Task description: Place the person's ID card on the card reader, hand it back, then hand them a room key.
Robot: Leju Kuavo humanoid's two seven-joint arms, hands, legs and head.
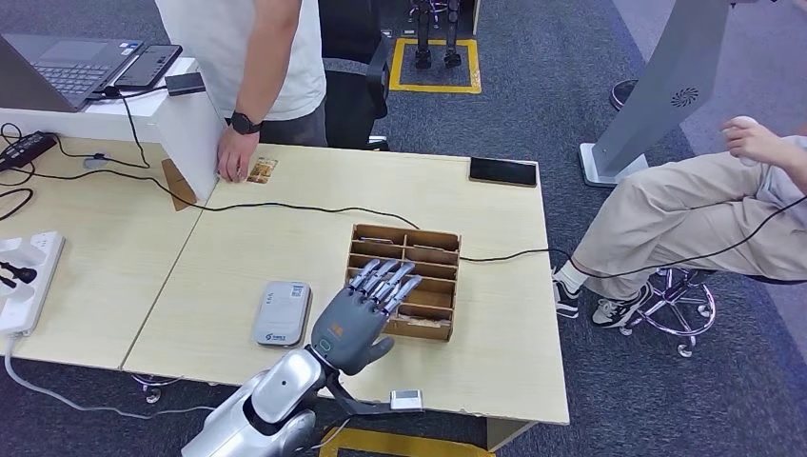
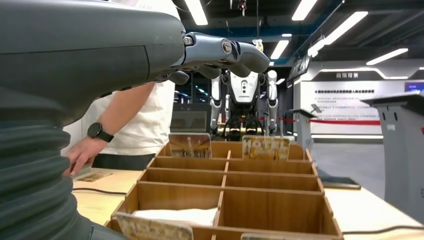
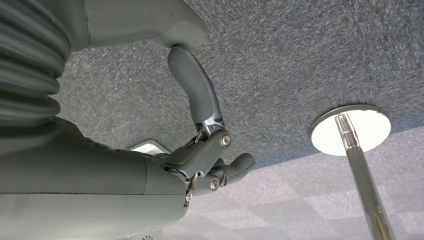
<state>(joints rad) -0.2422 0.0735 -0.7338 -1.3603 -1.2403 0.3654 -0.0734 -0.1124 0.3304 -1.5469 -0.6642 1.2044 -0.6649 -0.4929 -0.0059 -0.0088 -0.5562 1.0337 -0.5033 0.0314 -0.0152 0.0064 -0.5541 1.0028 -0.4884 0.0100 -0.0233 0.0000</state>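
My left hand (image 1: pixel 366 309) hovers open, fingers stretched out, over the near left part of a wooden compartment box (image 1: pixel 433 249). In the left wrist view its fingers (image 2: pixel 225 52) stretch above the box (image 2: pixel 270 200), where key cards (image 2: pixel 190 145) stand in the far cells. A grey card reader (image 1: pixel 283 312) lies on the table just left of the hand. The ID card (image 1: pixel 263 169) lies at the table's far edge, beside the hand (image 1: pixel 231 157) of a person in a white shirt. My right hand (image 3: pixel 210 165) hangs over carpet, fingers loosely bent, holding nothing.
A black cable (image 1: pixel 305 208) runs across the table to the box. A dark phone (image 1: pixel 502 171) lies at the far right corner. A laptop (image 1: pixel 67 67) sits on a white stand and a power strip (image 1: pixel 24 276) lies at left. Another person (image 1: pixel 685 205) sits at right.
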